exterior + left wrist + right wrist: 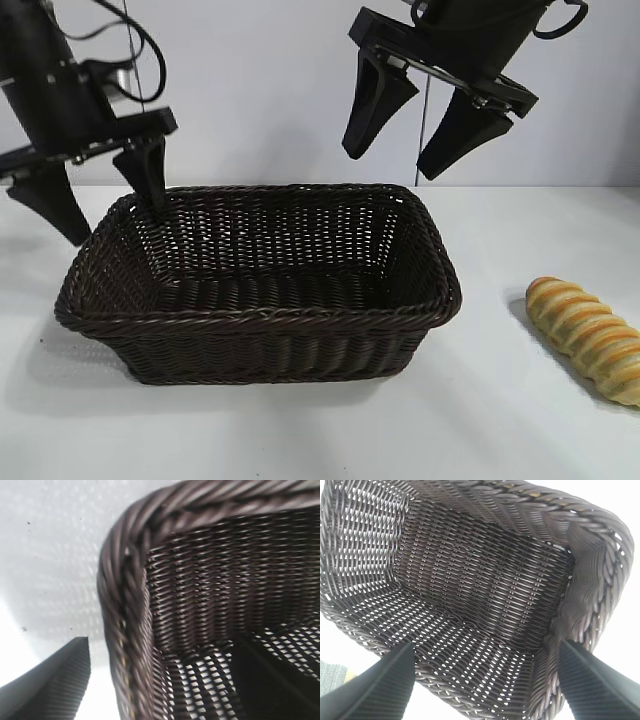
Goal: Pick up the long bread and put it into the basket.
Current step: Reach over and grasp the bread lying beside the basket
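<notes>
Wicker basket (262,290) sat mid-worktop (480,410), nothing inside. Long bread (590,335) lay on worktop well right of basket, untouched. My right gripper (425,125) hung above basket's far right corner, jaws apart, nothing held. My left gripper (95,185) at far left corner, jaws apart. Judged best: right gripper travels right, straddles loaf crosswise at middle.

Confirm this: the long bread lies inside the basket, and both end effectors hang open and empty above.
Wrong on one point: the long bread lies on the table to the right of the basket, as the exterior view shows. Both the left end effector and the right end effector do hang open and empty.
</notes>
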